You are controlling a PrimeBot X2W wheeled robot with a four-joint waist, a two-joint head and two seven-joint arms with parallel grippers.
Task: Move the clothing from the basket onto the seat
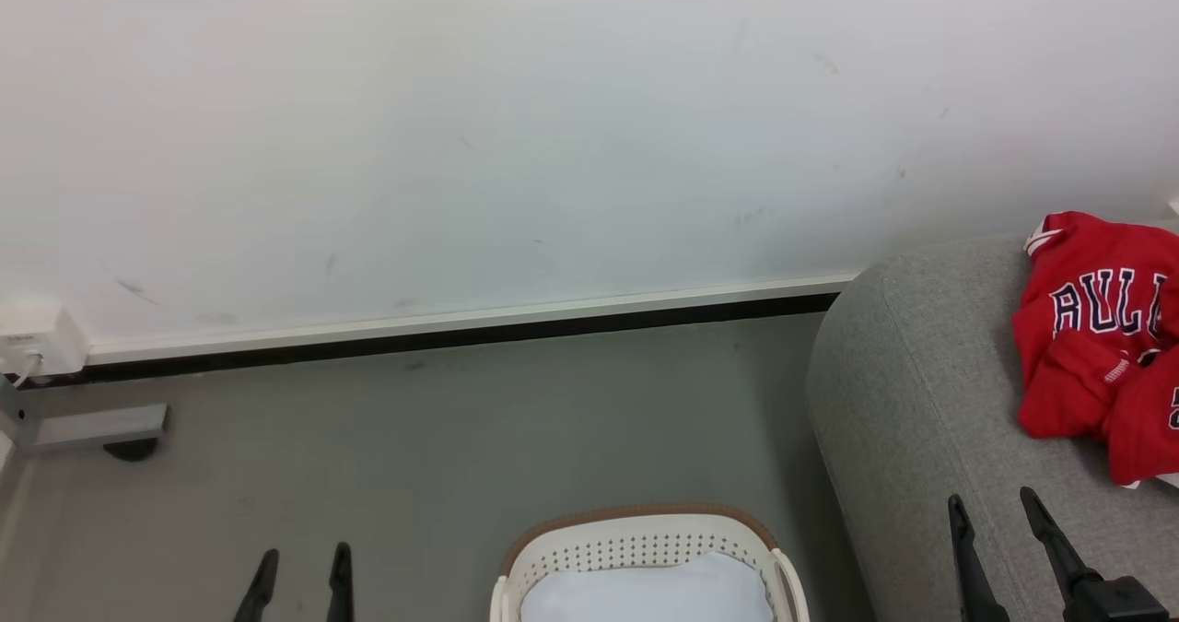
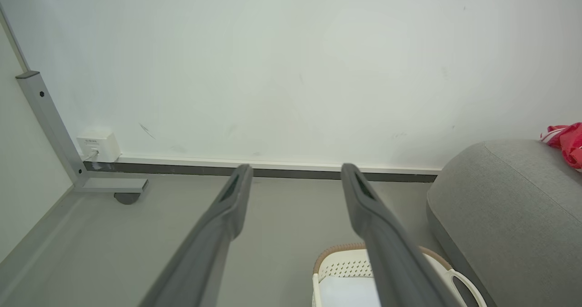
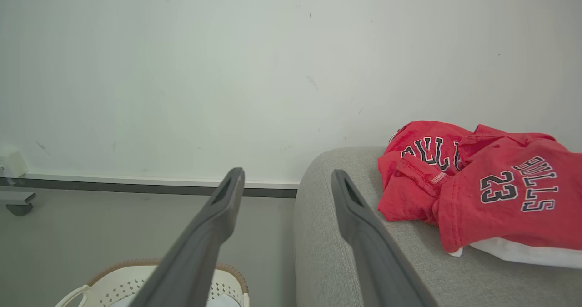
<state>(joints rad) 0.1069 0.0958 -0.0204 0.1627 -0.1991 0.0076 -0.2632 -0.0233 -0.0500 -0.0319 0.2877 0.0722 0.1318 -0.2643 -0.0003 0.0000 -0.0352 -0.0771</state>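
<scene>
Red clothing (image 1: pixel 1101 336) lies in a heap on the grey seat (image 1: pixel 912 392) at the right; the navy lettering on it reads clearly in the right wrist view (image 3: pixel 482 184). A white piece shows under the heap's near edge. The cream basket (image 1: pixel 645 548) stands on the floor at bottom centre, with pale cloth lying inside. My right gripper (image 1: pixel 995 507) is open over the seat's front edge, short of the clothing. My left gripper (image 1: pixel 304 557) is open above the floor, left of the basket. In the wrist views both pairs of fingers (image 2: pixel 236 198) (image 3: pixel 227 202) stand apart with nothing between them.
A white wall with a dark skirting strip (image 1: pixel 461 332) runs behind. A white socket box (image 1: pixel 37 336) and a grey metal leg with a caster (image 1: pixel 101 428) sit at the far left. Grey floor (image 1: pixel 414 456) stretches between them and the seat.
</scene>
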